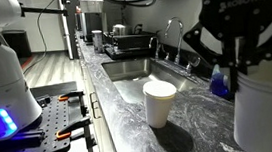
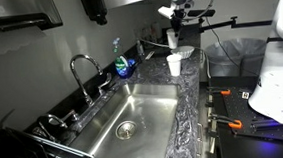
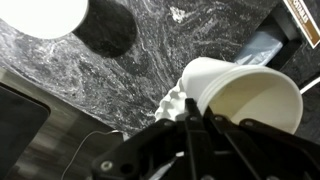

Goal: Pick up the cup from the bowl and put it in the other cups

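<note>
My gripper (image 3: 190, 122) is shut on the rim of a plain white cup (image 3: 240, 95), with its fingers pinching the cup's wall. The cup lies tilted over a white bowl with a scalloped edge (image 3: 172, 100). In both exterior views the gripper (image 1: 236, 71) (image 2: 174, 25) hangs over the dark marbled counter with the cup (image 1: 267, 103) (image 2: 172, 37) at its fingertips. The other white cup (image 1: 161, 102) (image 2: 176, 65) stands upright on the counter a short way off. It also shows at the wrist view's top left (image 3: 40, 15).
A steel sink (image 2: 124, 115) (image 1: 135, 66) with a faucet (image 2: 81, 73) (image 1: 177, 37) lies beside the cups. A clear bottle of blue liquid (image 1: 220, 81) (image 2: 122, 62) stands by the back wall. A dish rack (image 2: 47, 156) sits at the sink's far end.
</note>
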